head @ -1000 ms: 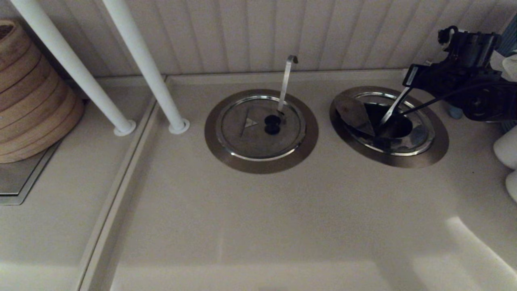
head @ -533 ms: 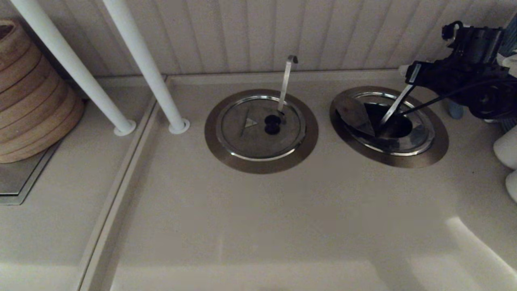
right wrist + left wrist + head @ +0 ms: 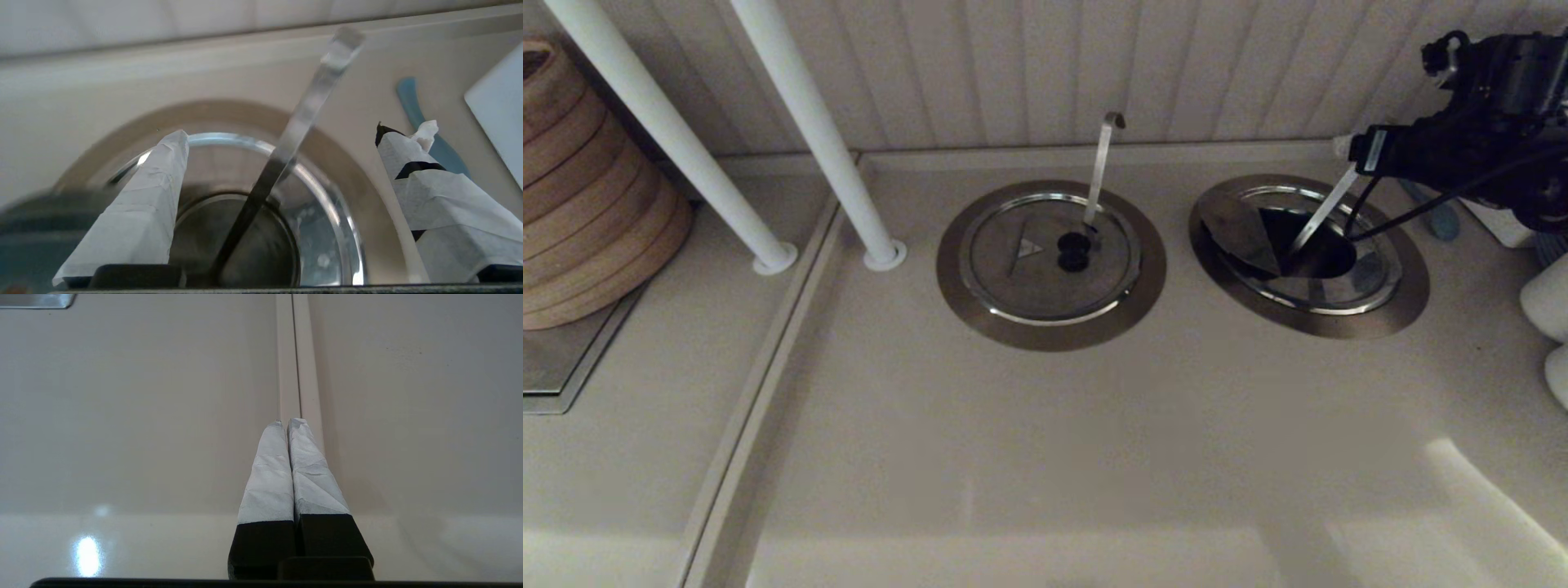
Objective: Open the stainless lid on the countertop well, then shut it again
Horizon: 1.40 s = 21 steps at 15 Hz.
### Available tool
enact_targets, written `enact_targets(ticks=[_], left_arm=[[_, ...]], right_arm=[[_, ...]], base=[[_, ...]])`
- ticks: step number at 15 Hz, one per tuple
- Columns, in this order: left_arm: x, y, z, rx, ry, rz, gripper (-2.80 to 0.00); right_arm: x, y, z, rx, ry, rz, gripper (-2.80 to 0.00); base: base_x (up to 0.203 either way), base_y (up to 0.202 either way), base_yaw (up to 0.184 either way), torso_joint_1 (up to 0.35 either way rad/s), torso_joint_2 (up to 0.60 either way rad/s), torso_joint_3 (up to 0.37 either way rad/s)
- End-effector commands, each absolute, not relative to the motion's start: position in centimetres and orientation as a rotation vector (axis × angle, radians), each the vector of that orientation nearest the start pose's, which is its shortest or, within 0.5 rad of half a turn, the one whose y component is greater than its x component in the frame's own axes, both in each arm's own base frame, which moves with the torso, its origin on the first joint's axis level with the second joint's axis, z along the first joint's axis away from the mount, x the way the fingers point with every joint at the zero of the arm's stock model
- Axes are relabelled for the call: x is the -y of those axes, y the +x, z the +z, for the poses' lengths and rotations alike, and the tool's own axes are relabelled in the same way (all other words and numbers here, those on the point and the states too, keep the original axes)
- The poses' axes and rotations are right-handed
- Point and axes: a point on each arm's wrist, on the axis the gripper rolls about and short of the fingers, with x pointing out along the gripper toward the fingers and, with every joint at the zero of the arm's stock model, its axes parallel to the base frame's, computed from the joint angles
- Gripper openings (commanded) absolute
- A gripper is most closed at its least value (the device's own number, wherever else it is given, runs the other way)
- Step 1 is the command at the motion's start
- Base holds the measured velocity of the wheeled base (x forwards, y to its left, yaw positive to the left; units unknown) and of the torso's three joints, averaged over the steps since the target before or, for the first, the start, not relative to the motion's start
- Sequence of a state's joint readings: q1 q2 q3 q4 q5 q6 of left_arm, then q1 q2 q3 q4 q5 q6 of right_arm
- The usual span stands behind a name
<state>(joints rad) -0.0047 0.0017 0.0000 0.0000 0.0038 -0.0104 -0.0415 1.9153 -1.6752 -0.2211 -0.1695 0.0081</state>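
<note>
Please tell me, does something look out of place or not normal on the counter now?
Only the stainless lid: its wedge flap is folded back, leaving the countertop well open and dark, with the straight utensil handle leaning out. The hook-handled lid beside it sits flat and closed. The right claw is open and holds nothing.

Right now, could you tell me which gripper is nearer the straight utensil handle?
Right. The right gripper is open around the straight utensil handle; the left gripper hangs shut over bare countertop.
</note>
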Motion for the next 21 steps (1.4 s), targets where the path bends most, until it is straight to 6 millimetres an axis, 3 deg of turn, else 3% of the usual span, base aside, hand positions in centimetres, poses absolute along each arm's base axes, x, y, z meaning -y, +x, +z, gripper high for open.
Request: enact_targets(ticks=[1,5,13,17,21], left_arm=[[0.0,-2.3,7.6,-0.002,-0.011,0.0,-2.8],[0.0,-2.3,7.6,-0.002,-0.011,0.0,-2.8],[0.0,-2.3,7.6,-0.002,-0.011,0.0,-2.8],[0.0,-2.3,7.6,-0.002,-0.011,0.0,-2.8],[0.0,-2.3,7.6,0.0,-0.011,0.0,-2.8]], right_arm=[[1.7,38.0,31.6,-0.02,-0.001,-0.181,0.0],[1.4,36.0,31.8,-0.064,0.025,-0.014,0.0],[0.9,29.7,33.3,-0.079,0.182,0.4,0.0],[1.1,28.7,33.6,-0.117,0.231,0.412,0.0],[0.0,22.4,34.8,-0.147,0.149,0.408,0.0]], base=[[0.0,0.0,0.0,0.0,0.0,0.0],[0.0,0.0,0.0,0.0,0.0,0.0],[0.0,0.0,0.0,0.0,0.0,0.0],[0.0,0.0,0.0,0.0,0.0,0.0],[0.0,0.0,0.0,0.0,0.0,0.0]])
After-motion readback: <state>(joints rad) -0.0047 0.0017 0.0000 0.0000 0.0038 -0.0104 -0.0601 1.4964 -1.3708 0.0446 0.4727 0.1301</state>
